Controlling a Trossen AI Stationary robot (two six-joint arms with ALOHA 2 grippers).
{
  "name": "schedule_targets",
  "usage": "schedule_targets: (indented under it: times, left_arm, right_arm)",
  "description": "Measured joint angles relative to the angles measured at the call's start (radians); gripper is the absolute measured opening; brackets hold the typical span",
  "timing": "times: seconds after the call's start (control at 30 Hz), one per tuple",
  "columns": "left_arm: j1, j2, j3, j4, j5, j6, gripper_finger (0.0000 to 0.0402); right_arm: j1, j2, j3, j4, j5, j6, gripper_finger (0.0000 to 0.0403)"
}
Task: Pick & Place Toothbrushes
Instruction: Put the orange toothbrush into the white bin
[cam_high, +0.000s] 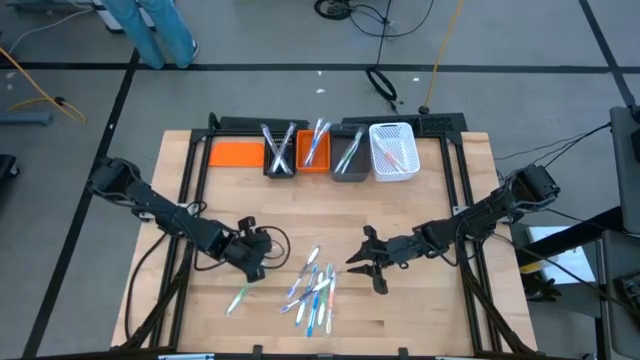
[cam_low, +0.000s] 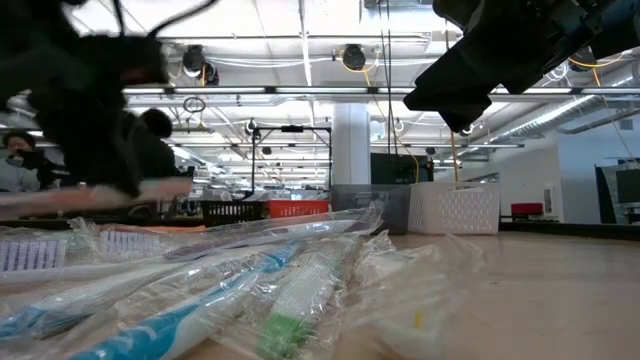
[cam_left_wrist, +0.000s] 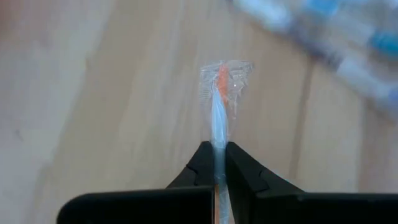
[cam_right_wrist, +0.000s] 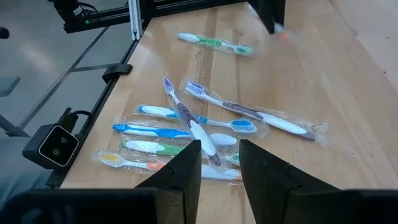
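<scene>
Several wrapped toothbrushes (cam_high: 312, 290) lie in a loose pile on the wooden table near its front edge; the right wrist view looks down on this pile (cam_right_wrist: 205, 127). One green toothbrush (cam_high: 237, 298) lies apart, left of the pile. My left gripper (cam_high: 255, 257) is left of the pile, shut on a pale toothbrush with an orange end in a clear wrapper (cam_left_wrist: 222, 84). My right gripper (cam_high: 368, 262) hangs open just right of the pile, nothing between its fingers (cam_right_wrist: 217, 158). My left gripper pinches the wrapped toothbrush's shaft (cam_left_wrist: 217, 149) between its two fingertips, slanting down from the table's left. The toothbrush runs along the fingers, and its orange end in the wrapper (cam_left_wrist: 224, 78) sticks out past them. In the low view it (cam_low: 90, 195) looks roughly level, above the table.
A row of bins stands at the table's far edge: a black one (cam_high: 279, 158), an orange one (cam_high: 313, 152), a grey one (cam_high: 349, 158) and a white basket (cam_high: 393, 152), most of them holding toothbrushes. Bare wood lies between the bins and the grippers.
</scene>
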Motion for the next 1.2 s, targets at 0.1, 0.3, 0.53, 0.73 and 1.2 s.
schedule_targets:
  times: [0.1, 0.3, 0.53, 0.73, 1.2]
  left_arm:
    - [0.000, -0.001, 0.069, -0.010, -0.065, 0.061, 0.0005]
    - [0.000, -0.001, 0.193, 0.029, -0.167, 0.173, 0.0008]
    - [0.003, -0.001, 0.254, 0.148, -0.185, 0.292, 0.0008]
    - [0.025, -0.001, 0.255, 0.344, -0.177, 0.318, 0.0008]
    - [0.104, 0.021, 0.256, 0.757, -0.073, 0.431, 0.0005]
  right_arm:
    - [0.000, 0.000, 0.000, 0.003, 0.016, -0.008, 0.0100]
    - [0.000, 0.000, 0.000, 0.004, 0.106, -0.011, 0.0100]
    - [0.019, 0.001, 0.000, 0.065, 0.106, -0.073, 0.0100]
    - [0.042, 0.001, 0.000, 0.205, 0.106, -0.215, 0.0100]
    - [0.069, 0.000, 0.000, 0.261, 0.149, -0.434, 0.0100]
